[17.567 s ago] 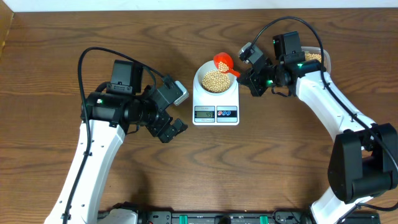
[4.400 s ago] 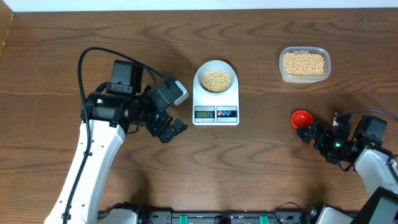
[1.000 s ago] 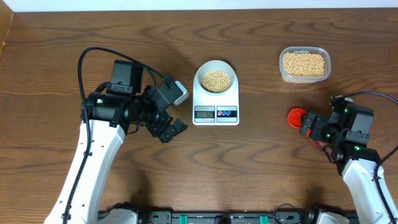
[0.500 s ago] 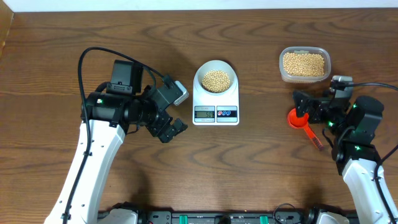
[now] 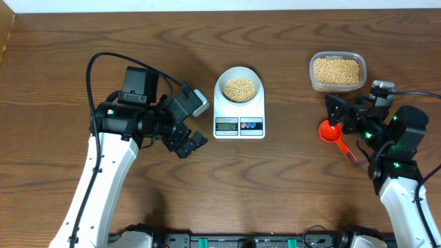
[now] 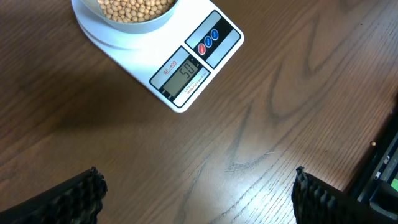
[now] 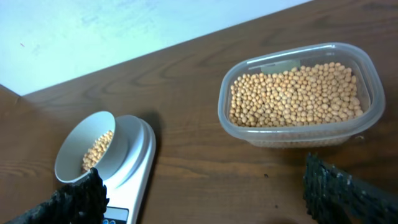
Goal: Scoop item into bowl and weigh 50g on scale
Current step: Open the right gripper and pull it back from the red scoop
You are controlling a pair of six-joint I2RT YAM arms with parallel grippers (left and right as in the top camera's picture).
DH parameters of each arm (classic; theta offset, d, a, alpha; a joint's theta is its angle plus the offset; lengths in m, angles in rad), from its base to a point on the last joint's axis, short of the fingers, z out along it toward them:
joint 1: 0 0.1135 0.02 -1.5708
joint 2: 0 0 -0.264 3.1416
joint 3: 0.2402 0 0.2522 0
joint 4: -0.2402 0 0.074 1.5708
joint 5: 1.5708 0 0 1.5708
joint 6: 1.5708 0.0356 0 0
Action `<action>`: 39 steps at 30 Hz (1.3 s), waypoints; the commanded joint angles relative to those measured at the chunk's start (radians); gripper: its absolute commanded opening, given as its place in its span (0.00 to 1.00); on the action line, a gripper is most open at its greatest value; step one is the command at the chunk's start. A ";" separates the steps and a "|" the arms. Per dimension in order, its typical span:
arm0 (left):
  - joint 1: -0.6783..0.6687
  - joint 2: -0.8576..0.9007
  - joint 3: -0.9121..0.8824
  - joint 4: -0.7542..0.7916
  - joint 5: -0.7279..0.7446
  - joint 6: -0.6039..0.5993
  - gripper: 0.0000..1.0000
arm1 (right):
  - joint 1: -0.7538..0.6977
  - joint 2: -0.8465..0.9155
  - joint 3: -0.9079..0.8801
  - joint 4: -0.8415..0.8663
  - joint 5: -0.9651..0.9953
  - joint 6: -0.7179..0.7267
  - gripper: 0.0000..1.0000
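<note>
Since a second ago your right gripper (image 5: 333, 114) has swung farther, jaws wide and empty, just beside the red scoop (image 5: 329, 131) on the table (image 5: 289, 186). Tan beans (image 5: 239, 88) fill the bowl (image 5: 222, 77) on the scale (image 5: 239, 126), centre; your left gripper (image 5: 191, 145) hangs open left of it. Left wrist: the scale's display (image 6: 186, 71) faces you. Right wrist: a clear tub (image 7: 292, 138) of beans sits right, the bowl left.

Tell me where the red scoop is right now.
In the overhead view, the red scoop lies on the right side, just below the clear tub in the picture and well right of the scale.
</note>
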 commanded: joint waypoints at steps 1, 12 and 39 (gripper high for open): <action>0.005 -0.014 0.013 -0.005 -0.006 0.013 0.98 | 0.003 -0.024 0.014 0.005 -0.014 0.029 0.99; 0.005 -0.014 0.013 -0.005 -0.006 0.013 0.98 | 0.001 -0.025 0.014 0.006 0.039 0.024 0.99; 0.005 -0.014 0.013 -0.005 -0.006 0.013 0.98 | -0.231 -0.206 0.014 0.072 -0.116 0.055 0.99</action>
